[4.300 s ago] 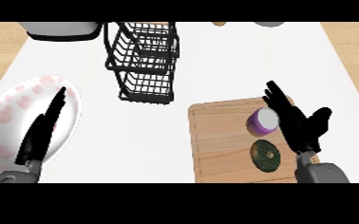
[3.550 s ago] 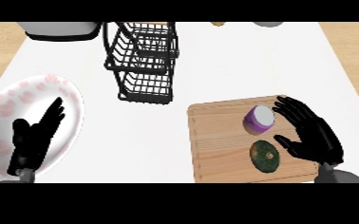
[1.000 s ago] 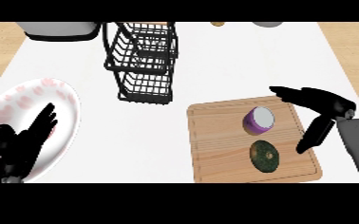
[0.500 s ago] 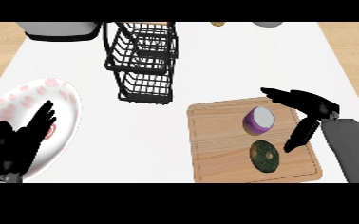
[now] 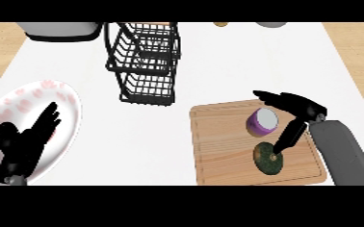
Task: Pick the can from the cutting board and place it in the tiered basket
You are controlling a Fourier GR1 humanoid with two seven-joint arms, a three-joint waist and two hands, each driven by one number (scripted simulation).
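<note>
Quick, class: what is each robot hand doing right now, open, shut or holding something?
Left hand: open, fingers straight, over the plate, holding nothing.
Right hand: open, spread around the purple can, not yet closed on it.

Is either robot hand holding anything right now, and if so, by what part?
Nothing is held. The right robot hand arcs open beside the purple can on the cutting board; the left robot hand rests open over the plate.

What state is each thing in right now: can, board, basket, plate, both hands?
Can: upright on cutting board, not held.
Cutting board: flat, carrying the can and a dark green round thing.
Tiered basket: upright, can not inside.
Plate: flat.
Right hand: open around can.
Left hand: open over plate.
</note>
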